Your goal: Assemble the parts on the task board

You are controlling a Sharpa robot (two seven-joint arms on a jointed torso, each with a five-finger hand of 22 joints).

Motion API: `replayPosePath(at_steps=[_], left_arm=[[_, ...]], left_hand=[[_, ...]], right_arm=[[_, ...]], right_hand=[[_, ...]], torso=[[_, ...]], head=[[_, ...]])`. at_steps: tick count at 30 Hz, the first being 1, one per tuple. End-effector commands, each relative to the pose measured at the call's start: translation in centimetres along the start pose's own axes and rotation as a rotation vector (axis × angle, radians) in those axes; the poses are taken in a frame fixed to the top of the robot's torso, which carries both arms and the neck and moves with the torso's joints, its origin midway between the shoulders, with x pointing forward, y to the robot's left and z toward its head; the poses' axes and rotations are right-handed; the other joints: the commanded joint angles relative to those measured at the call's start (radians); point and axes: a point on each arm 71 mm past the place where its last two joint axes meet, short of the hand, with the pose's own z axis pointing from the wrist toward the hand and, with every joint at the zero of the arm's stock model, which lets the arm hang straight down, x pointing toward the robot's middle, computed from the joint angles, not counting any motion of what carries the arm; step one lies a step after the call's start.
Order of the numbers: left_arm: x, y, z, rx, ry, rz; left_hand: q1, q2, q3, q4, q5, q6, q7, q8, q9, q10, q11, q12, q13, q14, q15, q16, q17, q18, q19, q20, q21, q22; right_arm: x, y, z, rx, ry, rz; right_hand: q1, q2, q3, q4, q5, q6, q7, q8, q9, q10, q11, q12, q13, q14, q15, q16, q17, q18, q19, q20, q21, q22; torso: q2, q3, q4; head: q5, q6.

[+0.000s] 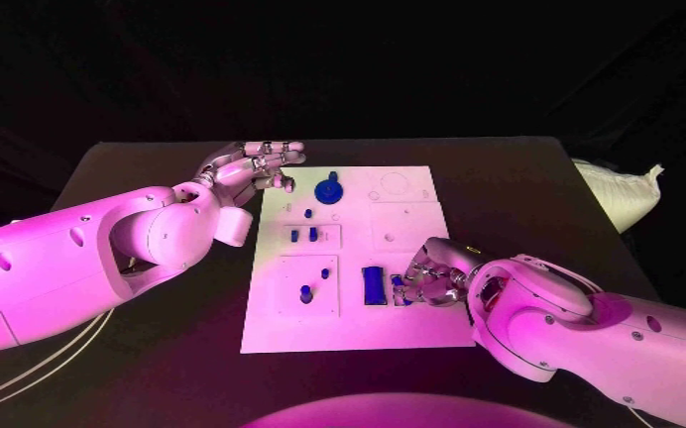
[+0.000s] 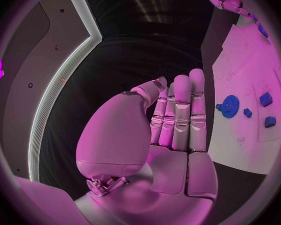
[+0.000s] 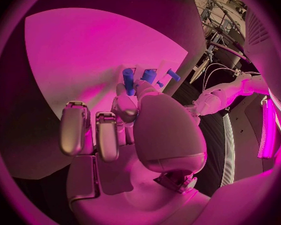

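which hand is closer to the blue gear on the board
Left. The left hand hovers just beside the blue gear at the task board's far end; the right hand is down at the near end among other blue parts.

The right hand [image 1: 433, 274] rests on the task board [image 1: 414, 329] beside blue parts [image 1: 373, 284]; the left hand [image 1: 255, 167] hovers.

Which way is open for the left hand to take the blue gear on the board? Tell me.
Probably yes, from the board's far left edge: the left hand hangs open beside the blue gear, nothing between them. The right hand is busy near the board's other end.
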Motion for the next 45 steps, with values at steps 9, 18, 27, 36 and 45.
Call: replayPosePath(at_steps=[9,18,27,36,45], left_arm=[[0.40,-0.10,-0.01,0.009,0.030,0.003],[0.40,-0.10,-0.01,0.009,0.031,0.003],[0.43,-0.09,0.00,0.007,0.033,0.004],[0.39,-0.07,-0.01,0.005,0.035,0.005],[0.30,-0.07,-0.04,0.003,0.033,0.005]], left_hand=[[0.000,0.009,0.000,-0.006,0.007,-0.007,0.000,0.006,-0.001,-0.008,-0.002,0.007,-0.002,-0.002,-0.005,0.005,-0.002,0.011,0.004,-0.005,-0.007,-0.002],[0.001,0.009,0.000,-0.007,0.007,-0.008,0.000,0.006,-0.001,-0.008,-0.002,0.008,-0.002,-0.002,-0.005,0.005,-0.002,0.012,0.004,-0.005,-0.007,-0.002],[0.001,0.009,0.000,-0.007,0.007,-0.008,0.000,0.006,-0.001,-0.008,-0.002,0.008,-0.002,-0.002,-0.005,0.005,-0.002,0.012,0.004,-0.005,-0.007,-0.002],[0.001,0.009,0.000,-0.007,0.007,-0.008,0.000,0.006,-0.001,-0.008,-0.002,0.008,-0.002,-0.002,-0.005,0.005,-0.002,0.012,0.004,-0.005,-0.007,-0.002],[0.000,0.009,-0.001,-0.007,0.007,-0.008,0.000,0.007,-0.001,-0.009,-0.001,0.008,-0.002,-0.002,-0.005,0.005,-0.003,0.011,0.004,-0.005,-0.007,-0.002]], right_arm=[[0.51,-0.61,0.41,0.078,0.039,-0.058],[0.65,-0.51,0.61,0.076,0.048,-0.076],[0.78,-0.21,0.72,0.066,0.051,-0.076],[0.68,0.15,0.44,0.043,0.032,-0.085],[0.21,-0.31,-0.03,0.041,0.001,-0.102]], right_hand=[[-0.053,0.026,-0.015,-0.001,0.016,0.035,-0.012,0.017,0.012,0.020,-0.012,0.034,0.020,0.083,-0.014,0.007,0.156,-0.015,0.007,-0.008,0.003,0.003],[-0.063,0.035,-0.016,-0.001,0.020,0.040,-0.015,0.020,0.015,0.026,-0.014,0.047,0.028,0.084,-0.016,0.009,0.160,-0.016,0.009,-0.010,0.004,0.005],[-0.096,0.032,-0.038,-0.001,0.035,0.041,-0.016,0.021,0.019,0.028,-0.015,0.049,0.032,0.084,-0.018,0.009,0.161,-0.016,0.010,-0.013,0.005,0.007],[-0.207,0.047,-0.110,-0.001,-0.076,0.049,-0.018,0.023,0.026,0.035,-0.016,0.056,0.040,0.085,-0.018,0.012,0.166,-0.017,0.012,-0.013,0.005,0.009],[-0.279,0.059,-0.192,0.001,-0.233,0.050,-0.019,0.024,0.035,0.036,-0.016,0.054,0.045,0.086,-0.019,0.012,0.167,-0.017,0.012,-0.014,0.005,0.010]], torso=[[-0.001,-0.0002,0.0006],[0.000,-0.0001,-0.0015],[0.000,0.0001,0.0000],[0.000,0.0008,-0.0016],[0.000,0.0014,-0.0011]], head=[[0.001,-0.002],[0.002,-0.003],[0.002,-0.005],[0.004,-0.005],[0.005,-0.005]])
